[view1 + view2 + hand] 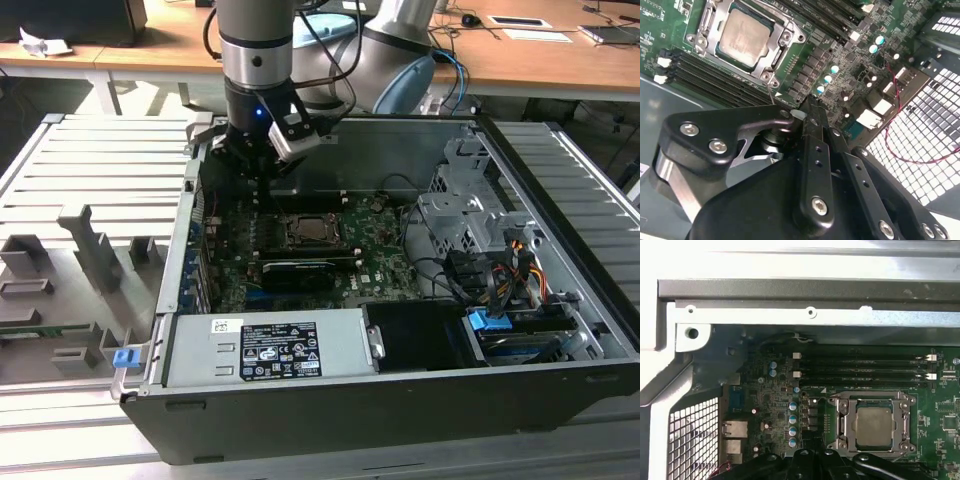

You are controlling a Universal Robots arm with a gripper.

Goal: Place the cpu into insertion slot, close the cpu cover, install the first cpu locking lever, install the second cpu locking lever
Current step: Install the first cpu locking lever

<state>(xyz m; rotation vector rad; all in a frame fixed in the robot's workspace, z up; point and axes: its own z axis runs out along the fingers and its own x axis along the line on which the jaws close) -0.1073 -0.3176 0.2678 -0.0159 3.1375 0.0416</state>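
The cpu (745, 36) (874, 426) lies flat in the insertion slot (308, 232) on the green motherboard, silvery top up. The cpu cover (771, 56) (841, 424) is down around it as a silver frame. A thin wire lever (771, 94) runs from the socket's corner toward my fingertips. My gripper (255, 192) (807, 107) (812, 456) hangs low inside the case beside the socket, on the side toward the rear ports. Its fingers are pressed together and I see nothing between them.
Long black memory slots (860, 370) (715, 75) flank the socket. A black card (298, 272) lies in front of it, and a grey power supply (265, 350) sits nearer still. Cables and drive bays (480, 270) fill the exterior view's right. The perforated rear panel (925, 130) and a red wire (900, 145) are close by.
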